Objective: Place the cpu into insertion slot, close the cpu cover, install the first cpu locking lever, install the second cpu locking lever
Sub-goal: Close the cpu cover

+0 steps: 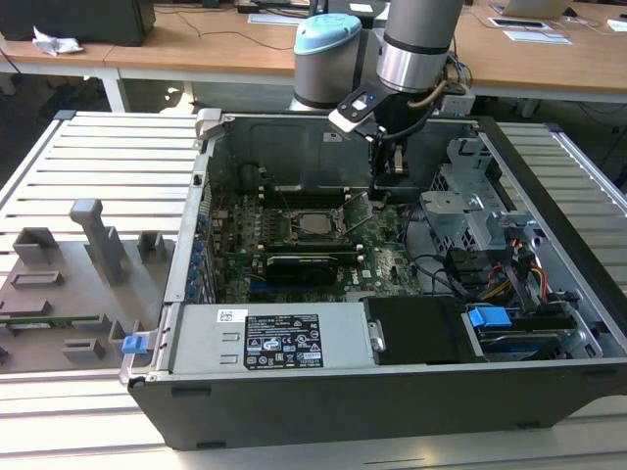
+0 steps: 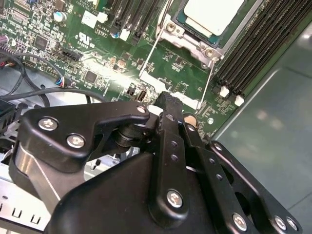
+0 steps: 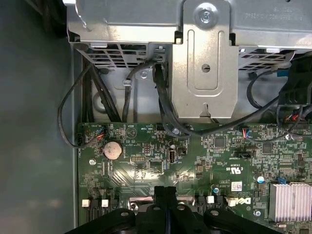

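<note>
Exterior view: open computer case (image 1: 392, 392) lying on the slatted surface (image 1: 108, 157), with the arm (image 1: 416, 44) reaching in over the case's far wall. The hand (image 1: 377, 191) hangs low over the green motherboard (image 1: 382, 264), beside the metal drive cage (image 1: 460, 186). A grey tray (image 1: 59, 284) of fixtures sits near the surface's edge on the exterior view's left.

Hand state: in both wrist views the two black fingers (image 3: 161, 195) are pressed together with just a thin seam between them. Nothing is visible gripped in that seam. In the second wrist view the hand (image 2: 165, 100) has its tips just above the board.

Task item: the cpu (image 1: 315, 223) sits in its socket near the middle of the motherboard. It lies to the exterior view's left of the hand and closer to the case's near wall, apart from the fingers. In the second wrist view the cpu (image 2: 214, 14) shows its pale metal top, with the cpu cover (image 2: 195, 43) seen as a silvery frame around it; cannot tell whether the frame is fully seated.

Two thin wire levers (image 2: 155, 46) run from the socket's corners toward the hand. Their ends lie close to the fingertips; contact cannot be made out.

First wrist view: hand (image 3: 165, 191) over the board, with a coin cell (image 3: 112, 150) beyond it.
</note>
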You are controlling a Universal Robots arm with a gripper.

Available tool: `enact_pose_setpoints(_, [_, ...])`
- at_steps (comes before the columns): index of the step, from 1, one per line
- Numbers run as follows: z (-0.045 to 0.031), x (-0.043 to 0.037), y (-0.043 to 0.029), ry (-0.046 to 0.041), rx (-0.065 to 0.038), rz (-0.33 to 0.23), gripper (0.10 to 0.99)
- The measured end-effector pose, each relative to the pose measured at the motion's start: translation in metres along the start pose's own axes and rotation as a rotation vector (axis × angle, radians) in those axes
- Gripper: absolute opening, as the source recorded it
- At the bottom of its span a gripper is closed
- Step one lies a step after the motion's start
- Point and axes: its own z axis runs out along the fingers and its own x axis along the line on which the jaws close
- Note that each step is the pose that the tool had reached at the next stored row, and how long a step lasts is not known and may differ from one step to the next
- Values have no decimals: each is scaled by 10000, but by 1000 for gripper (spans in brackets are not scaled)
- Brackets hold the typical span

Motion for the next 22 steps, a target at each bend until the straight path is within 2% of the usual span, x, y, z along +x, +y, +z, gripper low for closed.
enact_pose_setpoints(1, [0,-1,2,-3,0,-3,106])
enact_pose_setpoints(4, [3,8,122,0,6,-15,106])
enact_pose_setpoints(6, [13,15,178,-2,13,-24,106])
enact_pose_setpoints(10, [113,20,182,-1,38,-24,106])
enact_pose_setpoints(16, [129,20,179,-3,40,-24,106])
enact_pose_setpoints(19, [176,22,180,-2,40,-24,106])
enact_pose_setpoints(22, [179,22,172,-1,39,-22,106])
